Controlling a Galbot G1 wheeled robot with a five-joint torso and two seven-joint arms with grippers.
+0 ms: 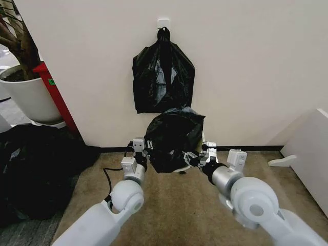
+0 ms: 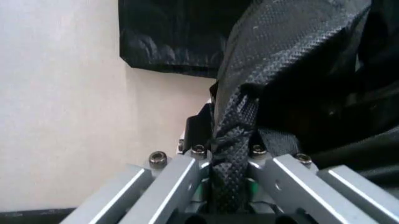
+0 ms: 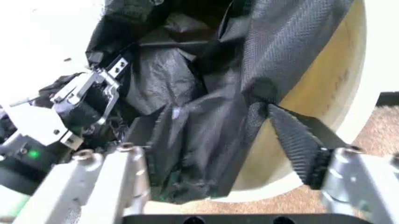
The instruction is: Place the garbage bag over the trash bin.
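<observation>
The garbage bag [image 1: 171,136] is a wrinkly black plastic bag held up between my two arms, close to the wall. It drapes over the trash bin, of which a cream sliver [image 1: 180,170] shows under the bag. My left gripper [image 1: 145,154] is shut on the bag's left edge; the left wrist view has the fabric [image 2: 299,56] pinched in the gripper [image 2: 234,154]. My right gripper [image 3: 262,100] is half open at the bag's right edge [image 3: 206,116], just inside the bin's cream wall [image 3: 324,93]. The head view places this gripper [image 1: 192,158] at the bag's lower right.
A second black bag [image 1: 163,77] hangs from a wall hook right above. A dark heap of bags [image 1: 36,169] lies at the left, with a white plant pot [image 1: 28,95] behind it. White furniture [image 1: 312,154] stands at the right. The floor is tan carpet [image 1: 179,205].
</observation>
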